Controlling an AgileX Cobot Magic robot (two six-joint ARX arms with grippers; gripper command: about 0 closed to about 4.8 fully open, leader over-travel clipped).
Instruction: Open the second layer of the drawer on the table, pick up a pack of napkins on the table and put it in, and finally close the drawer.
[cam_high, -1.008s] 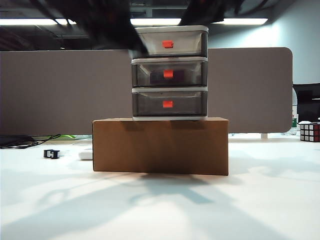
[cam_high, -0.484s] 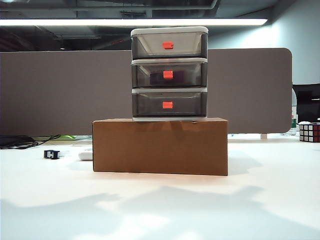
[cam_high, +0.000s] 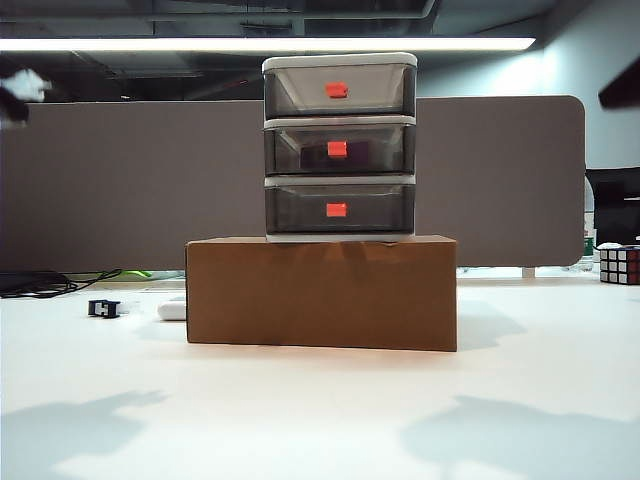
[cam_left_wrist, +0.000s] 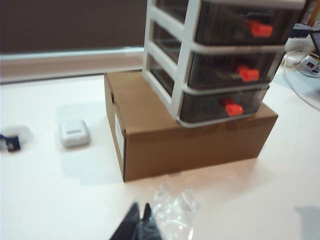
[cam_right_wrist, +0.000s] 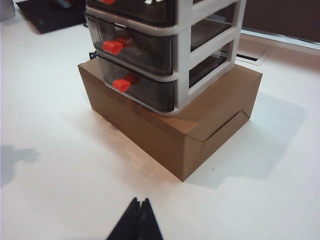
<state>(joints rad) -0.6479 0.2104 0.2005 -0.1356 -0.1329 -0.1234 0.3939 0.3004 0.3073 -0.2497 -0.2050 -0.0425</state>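
White surface (cam_high: 320, 420) held a brown box (cam_high: 321, 292) with the drawer (cam_high: 340, 145) on top, mid-frame, all layers pushed in. Left pincer (cam_left_wrist: 139, 220) and right pincer (cam_right_wrist: 138, 217) hung above it, the left holding clear plastic wrap, the right with tips pressed together, holding nothing.

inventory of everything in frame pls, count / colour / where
drawer: one cabinet, white frame, three smoky-grey drawers with red-orange tabs, all shut, on the cardboard box
second layer: one, middle drawer, dark shape inside
cardboard box: one, brown, centre of the table
table: one, white
small case: one, white, on the table beside the box
small clip-like object: one, black and white, left of the case
Rubik's cube: one, multicolour, far side of the table by the right arm
cables: black, back edge
divider panel: one, grey-brown, behind the table
left gripper: black fingers closed on clear plastic wrap, above the table before the box
right gripper: black fingers shut, likewise
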